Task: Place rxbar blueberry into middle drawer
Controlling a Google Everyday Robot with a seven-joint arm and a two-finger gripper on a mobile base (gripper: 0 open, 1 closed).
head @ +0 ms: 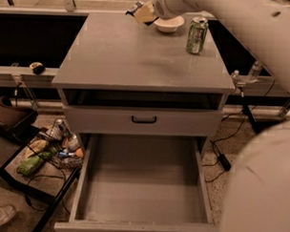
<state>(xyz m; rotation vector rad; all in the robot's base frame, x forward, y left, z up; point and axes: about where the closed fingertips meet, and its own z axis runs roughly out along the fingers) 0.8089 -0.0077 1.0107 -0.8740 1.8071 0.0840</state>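
Note:
My gripper [140, 12] hovers over the back edge of the grey cabinet top [137, 55], just left of a white bowl [170, 25]. A small dark shape shows at its tip; I cannot tell whether that is the rxbar blueberry. No bar lies in plain sight anywhere on the top. The middle drawer [142, 189] is pulled wide open at the bottom front, and its flat grey floor is bare. My arm runs from the upper right down the right side of the view.
A green soda can [197, 35] stands upright right of the bowl. The shallower drawer with the black handle [144, 120] is closed above the open one. A wire basket of clutter [48, 148] sits on the floor left. My arm's large white link [262, 189] fills the lower right.

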